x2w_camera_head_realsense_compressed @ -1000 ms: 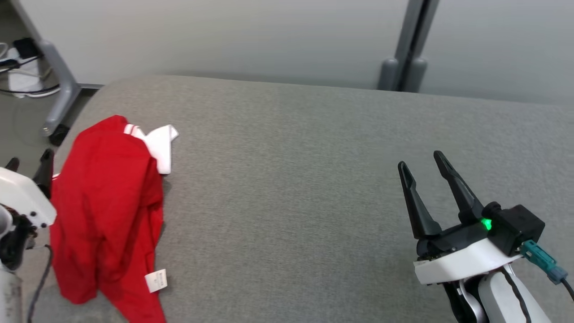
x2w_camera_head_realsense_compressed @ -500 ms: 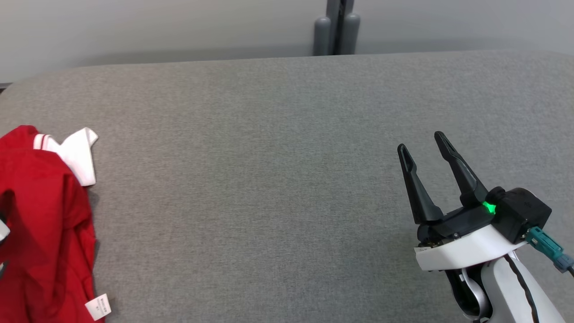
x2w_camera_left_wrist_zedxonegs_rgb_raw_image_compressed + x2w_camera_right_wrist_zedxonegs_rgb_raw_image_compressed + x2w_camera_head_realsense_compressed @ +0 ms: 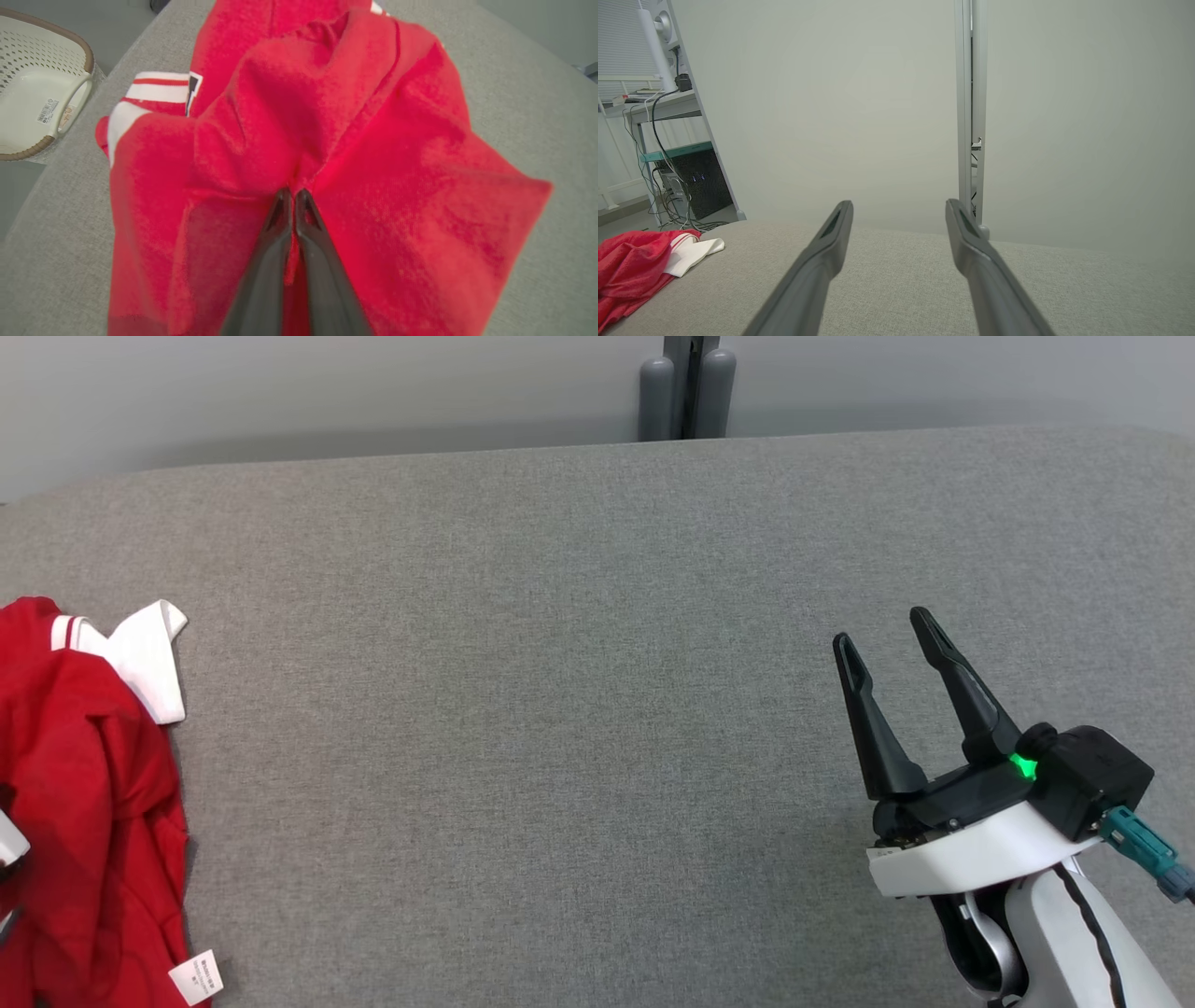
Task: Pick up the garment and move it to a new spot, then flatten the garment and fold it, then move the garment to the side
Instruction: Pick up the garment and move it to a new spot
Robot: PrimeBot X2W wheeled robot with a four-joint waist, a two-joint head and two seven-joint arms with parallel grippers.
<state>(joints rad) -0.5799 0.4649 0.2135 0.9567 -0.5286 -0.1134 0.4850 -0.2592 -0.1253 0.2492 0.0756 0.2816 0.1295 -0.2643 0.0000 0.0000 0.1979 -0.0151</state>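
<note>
Crumpled red fabric polo shirt (image 3: 373, 140), judged soft and light, is pinched at a central fold by left gripper (image 3: 293, 192); right gripper (image 3: 881, 626) spread.

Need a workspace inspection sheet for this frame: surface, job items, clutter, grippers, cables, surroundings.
Surface: grey fabric table, flat.
Job's things: red garment, crumpled at the table's left end, with its white collar and a label showing.
Clutter: nothing seen.
Grippers: left gripper shut on a fold of the garment; right gripper open over bare table, apart from the garment.
Cables: teal plug with its lead at the right wrist; loose cables under a desk beyond the table.
Surroundings: pale wall; grey post behind the table; white basket beside the table near the garment.
</note>
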